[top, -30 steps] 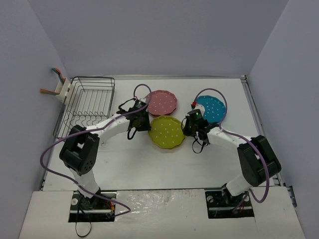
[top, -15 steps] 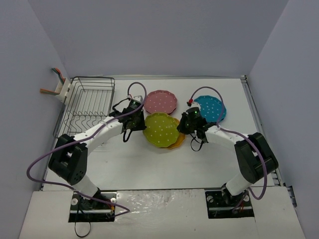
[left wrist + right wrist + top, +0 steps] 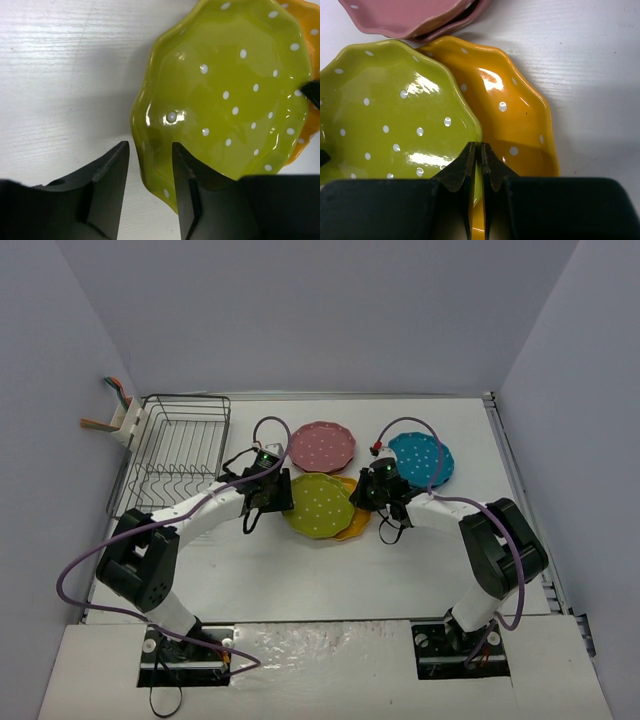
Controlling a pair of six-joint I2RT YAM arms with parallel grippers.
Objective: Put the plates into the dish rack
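Over the orange plate, right claw pinches the rim of the lime plate, likely slick and brittle; left claw gapes around its far rim.

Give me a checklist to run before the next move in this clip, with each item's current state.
1. Rim of lime plate pinched by right end effector: ok.
2. Opposite rim between the open jaws of left end effector: ok.
3. Left grip closed: not ok, not yet.
4. Lime plate free of orange plate beneath: cannot tell; they overlap.
5. Free slots in dish rack: ok.
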